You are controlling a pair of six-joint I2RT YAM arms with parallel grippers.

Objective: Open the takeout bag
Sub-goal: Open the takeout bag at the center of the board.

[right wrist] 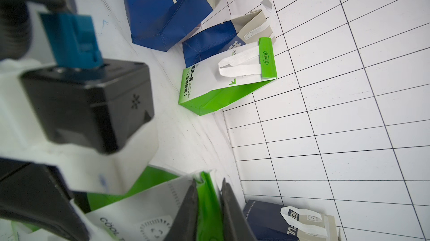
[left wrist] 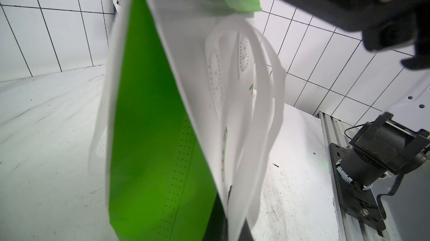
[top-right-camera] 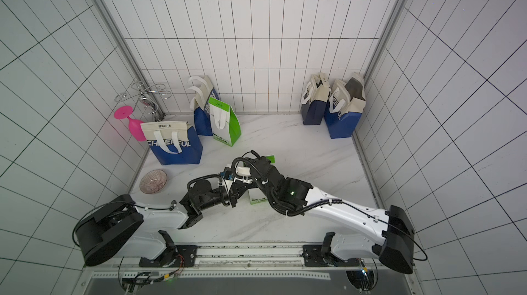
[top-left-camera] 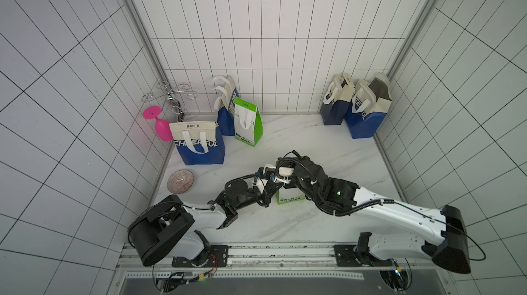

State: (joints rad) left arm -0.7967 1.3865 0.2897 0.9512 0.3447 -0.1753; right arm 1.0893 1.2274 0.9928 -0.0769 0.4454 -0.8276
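White-tiled booth, marble tabletop (top-left-camera: 313, 142), walled on three sides, so the working field is small. Takeout bag (top-left-camera: 288, 198), green and white, stands just toward 6 o'clock from the table's centre, mostly hidden beneath both wrists in both top views.

Left gripper (top-left-camera: 272, 185) is fully closed. Its wrist view suggests it pins the bag's white face, presumably as an anchor so the bag cannot lift or slide. Right gripper (right wrist: 208, 185) is narrowed onto the green flap (right wrist: 209, 207) at the bag's top. The flap sits between the two dark fingers (right wrist: 186, 205), a pinch suited to peeling it up and back. Judgement: flap grasped, mouth not yet open.

Room: bare marble from centre toward 12 and 3 o'clock — the better direction for a pull. Crowded at 10–11 o'clock: CHEERFUL bag (top-left-camera: 199, 148), second green bag (top-left-camera: 246, 125), pink goblet (top-left-camera: 161, 125), wire rack (top-left-camera: 171, 96). Glass dish (top-left-camera: 180, 181) at 9, near the left arm. Two blue bags (top-left-camera: 353, 111) in the 1 o'clock corner, close together. The table edge at 6 is close behind the bag, and the forearms converge there.
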